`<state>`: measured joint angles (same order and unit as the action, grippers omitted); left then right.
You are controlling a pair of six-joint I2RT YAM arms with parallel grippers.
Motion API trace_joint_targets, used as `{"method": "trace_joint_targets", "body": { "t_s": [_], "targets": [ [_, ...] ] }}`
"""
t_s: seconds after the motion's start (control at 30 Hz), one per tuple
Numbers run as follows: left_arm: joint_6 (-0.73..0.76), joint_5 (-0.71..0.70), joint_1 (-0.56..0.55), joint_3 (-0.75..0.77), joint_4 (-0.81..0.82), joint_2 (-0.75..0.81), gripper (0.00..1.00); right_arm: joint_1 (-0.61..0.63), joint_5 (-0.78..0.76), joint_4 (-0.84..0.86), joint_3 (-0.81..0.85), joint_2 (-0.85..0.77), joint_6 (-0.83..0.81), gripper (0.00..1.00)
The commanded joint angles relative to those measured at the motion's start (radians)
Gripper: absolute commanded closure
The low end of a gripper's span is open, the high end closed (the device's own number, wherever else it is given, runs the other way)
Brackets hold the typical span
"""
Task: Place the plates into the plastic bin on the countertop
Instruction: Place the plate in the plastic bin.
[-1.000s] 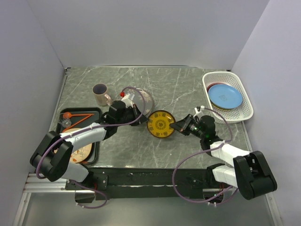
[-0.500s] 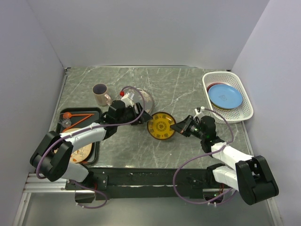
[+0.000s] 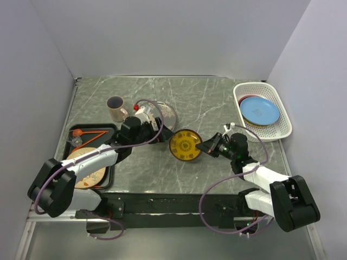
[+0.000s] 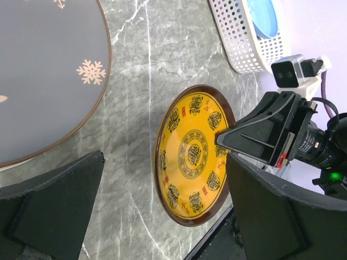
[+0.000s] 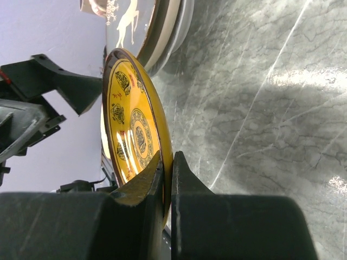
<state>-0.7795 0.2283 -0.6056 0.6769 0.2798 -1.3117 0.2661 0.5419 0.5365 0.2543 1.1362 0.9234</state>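
A yellow patterned plate (image 3: pixel 185 144) hangs tilted on edge over the middle of the countertop (image 3: pixel 206 97). My right gripper (image 3: pixel 205 145) is shut on its right rim, and the right wrist view shows both jaws pinching the plate (image 5: pixel 133 130) at that gripper (image 5: pixel 167 162). My left gripper (image 3: pixel 164 130) stands wide open just left of the plate (image 4: pixel 192 154), touching nothing. The white plastic bin (image 3: pixel 282 127) sits at the far right with a blue plate (image 3: pixel 259 110) inside. More plates are stacked (image 3: pixel 165 114) behind the left gripper, a dark snowflake plate (image 4: pixel 43 70) on top.
A beige mug (image 3: pixel 115 107) stands left of the stack. A black tray (image 3: pixel 108 130) at the left edge holds a beige plate (image 3: pixel 87 173) and an orange utensil (image 3: pixel 87 132). White walls close in the counter on three sides.
The left gripper has opened, let go of the yellow plate's left rim and drawn back slightly. The right gripper keeps hold of the plate, which has barely moved.
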Motion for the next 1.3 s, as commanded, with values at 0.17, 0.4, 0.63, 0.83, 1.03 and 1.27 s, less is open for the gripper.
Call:
{"method": "trace_joint_targets", "body": {
  "t_s": [0.17,0.4,0.63,0.83,1.03,1.27],
  "targets": [
    [0.017,-0.030,-0.003,-0.043,0.015,0.052,0.01,0.007,0.007,0.063,0.026,0.023,-0.011,1.00],
    [0.017,-0.027,-0.003,-0.045,0.012,0.045,0.01,0.005,-0.017,0.016,0.066,0.027,-0.026,1.00],
    [0.016,-0.026,-0.003,-0.045,0.013,0.049,0.01,-0.008,-0.042,-0.055,0.126,0.039,-0.046,1.00],
    [0.009,-0.012,-0.002,-0.068,0.036,0.052,0.01,-0.070,-0.034,-0.098,0.140,0.033,-0.055,1.00],
    [0.002,-0.009,-0.003,-0.086,0.048,0.061,0.01,-0.200,0.006,-0.150,0.149,0.008,-0.083,1.00],
    [-0.012,-0.014,-0.003,-0.117,0.061,0.071,0.01,-0.321,0.055,-0.188,0.191,0.030,-0.120,1.00]
  ]
}}
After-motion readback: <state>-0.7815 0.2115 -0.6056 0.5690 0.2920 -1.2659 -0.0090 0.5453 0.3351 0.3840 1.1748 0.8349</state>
